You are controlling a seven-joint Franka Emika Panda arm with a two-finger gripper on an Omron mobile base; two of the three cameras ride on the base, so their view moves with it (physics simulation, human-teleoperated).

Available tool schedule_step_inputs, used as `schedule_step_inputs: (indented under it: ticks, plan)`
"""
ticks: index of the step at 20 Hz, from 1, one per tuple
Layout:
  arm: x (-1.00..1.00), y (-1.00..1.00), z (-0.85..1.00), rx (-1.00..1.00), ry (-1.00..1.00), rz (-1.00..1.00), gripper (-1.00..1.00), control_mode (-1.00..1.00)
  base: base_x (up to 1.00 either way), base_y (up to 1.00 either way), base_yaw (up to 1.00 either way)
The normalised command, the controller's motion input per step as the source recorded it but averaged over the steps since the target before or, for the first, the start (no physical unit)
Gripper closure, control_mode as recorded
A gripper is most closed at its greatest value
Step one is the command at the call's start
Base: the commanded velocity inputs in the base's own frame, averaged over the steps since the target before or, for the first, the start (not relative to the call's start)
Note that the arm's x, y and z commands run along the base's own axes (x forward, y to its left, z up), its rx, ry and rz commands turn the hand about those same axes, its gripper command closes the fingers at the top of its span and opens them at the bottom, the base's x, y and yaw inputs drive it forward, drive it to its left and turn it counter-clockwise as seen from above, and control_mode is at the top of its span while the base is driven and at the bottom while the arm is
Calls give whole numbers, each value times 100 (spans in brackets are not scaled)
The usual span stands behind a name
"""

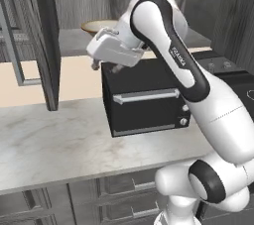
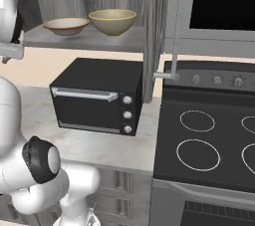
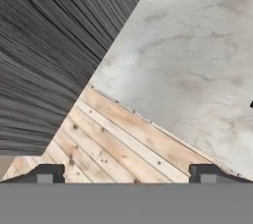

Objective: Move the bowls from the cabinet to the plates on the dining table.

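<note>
- The cabinet (image 2: 152,26) stood open, its door (image 1: 47,40) swung out over the worktop (image 1: 54,140) with a long grey bar handle (image 1: 12,40) on it.
- Inside, on the cabinet's grey shelf (image 2: 89,40), sat the two bowls, side by side and just apart.
- The shallower bowl (image 2: 65,25) was toward the shelf's left end in the right base view; its rim was golden-brown and its inside paler.
- The deeper bowl (image 2: 112,21) stood to its right, nearer the shelf's right end and the cabinet's side wall. Both bowls were upright, and nothing could be seen in either.
- In the left base view one bowl (image 1: 96,26) showed at the back of the shelf, partly hidden behind the arm's wrist.
- A black toaster oven (image 2: 97,98) stood on the worktop directly below the shelf, door closed, three knobs down its right side.
- The marble worktop ran left of the oven; a black cooktop (image 2: 209,140) lay past its right edge.
- The gripper (image 1: 101,65) hung in front of the shelf, above the oven's front left corner, short of the bowls.
- In the hand view its finger tips (image 3: 45,173) stood spread wide apart with nothing between them, over marble worktop, wood plank floor and dark wood-grain panelling.
</note>
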Motion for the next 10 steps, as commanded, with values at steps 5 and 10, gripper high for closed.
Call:
schedule_step_inputs:
  ticks: [5,10]
  plan:
    - [0,-35,1,-40,-7,0,-100,-100,0,0,0]
    - [0,-36,0,-38,-9,0,-100,-100,0,0,0]
